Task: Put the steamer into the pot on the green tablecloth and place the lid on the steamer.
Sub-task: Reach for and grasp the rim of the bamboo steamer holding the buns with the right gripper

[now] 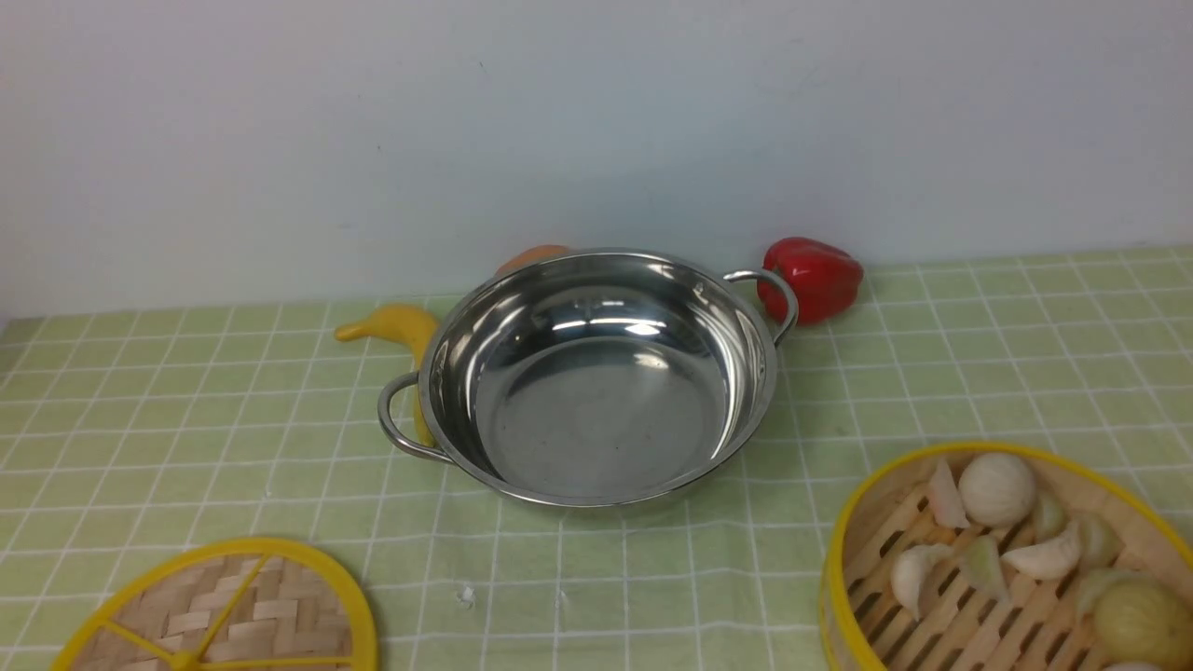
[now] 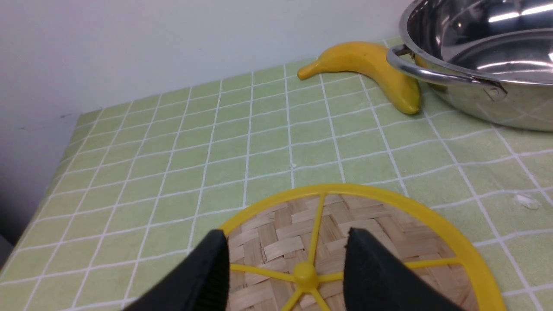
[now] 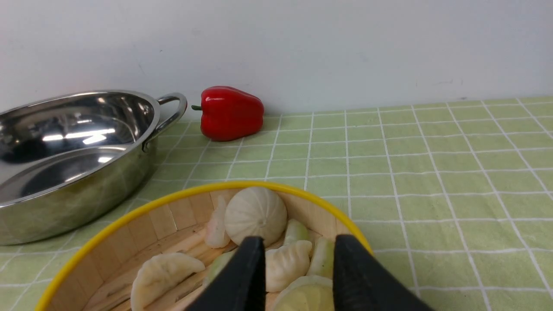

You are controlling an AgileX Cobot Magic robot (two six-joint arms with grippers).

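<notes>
The pot point(image 1: 596, 410) stands empty at the middle of the green tablecloth point(image 1: 186, 419), its loop handles pointing to about 8 and 2 o'clock. The steamer point(image 1: 885, 499) sits on the cloth at 4 o'clock from the pot, well apart from it and partly cut off by the frame edge. Its slatted floor holds pale dumplings and a round bun point(image 1: 997, 486). The lid point(image 1: 252, 606) lies flat on the cloth at 7 o'clock from the pot, also apart from it and also cut off. A banana point(image 1: 396, 326) lies at 10 o'clock, curving close against the pot's near handle. A red pepper point(image 1: 815, 278) sits at 2 o'clock just beyond the far handle, and something orange point(image 1: 533, 258) peeks over the rim at 12 o'clock. In the left wrist view the left gripper point(image 2: 286, 235) hangs over the lid with its fingers spread, one on each side of the centre knob point(image 2: 304, 274) and gripping nothing. In the right wrist view the right gripper point(image 3: 298, 244) is over the steamer's inside, its fingers parted above the dumplings and pinching nothing.
</notes>
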